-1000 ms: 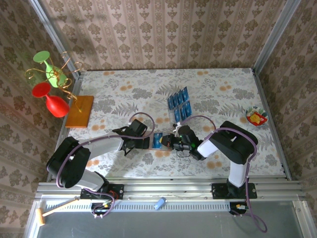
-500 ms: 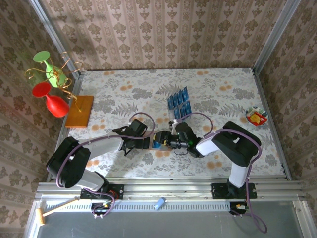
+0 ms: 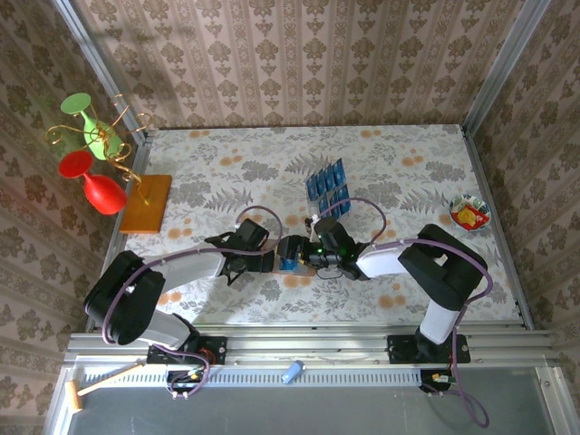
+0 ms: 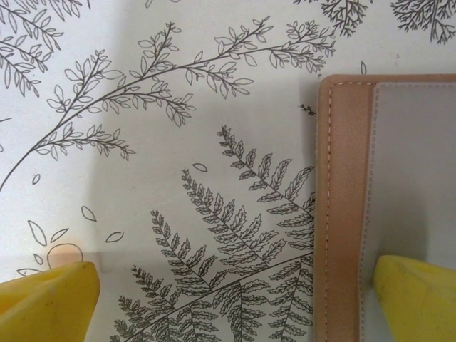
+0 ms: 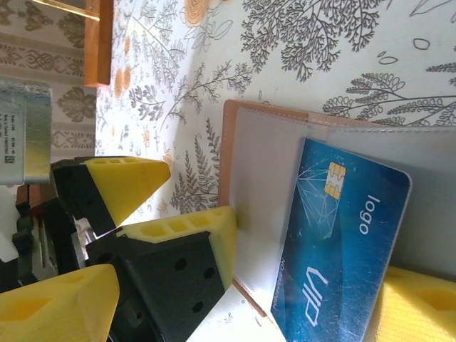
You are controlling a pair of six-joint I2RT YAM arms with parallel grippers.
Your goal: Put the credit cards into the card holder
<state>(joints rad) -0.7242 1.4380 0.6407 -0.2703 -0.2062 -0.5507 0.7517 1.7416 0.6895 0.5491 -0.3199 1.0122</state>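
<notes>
Right gripper (image 5: 239,306): jaws, clamped a second ago, now stand apart. Blue card (image 5: 342,249) is freed and lies slantwise on the card holder (image 4: 342,199) pocket, not visibly tucked in. Left gripper (image 4: 235,299) is wide apart, straddling the holder's edge. Remaining credit cards (image 3: 328,186) wait at 1 o'clock. Judgement: one card delivered, seating unconfirmed

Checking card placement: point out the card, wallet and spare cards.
card (image 5: 335,235), right wrist view, middle of its face.
wallet (image 4: 342,199), left wrist view, stitched leather edge.
spare cards (image 3: 327,188), top view, middle of the group.
</notes>
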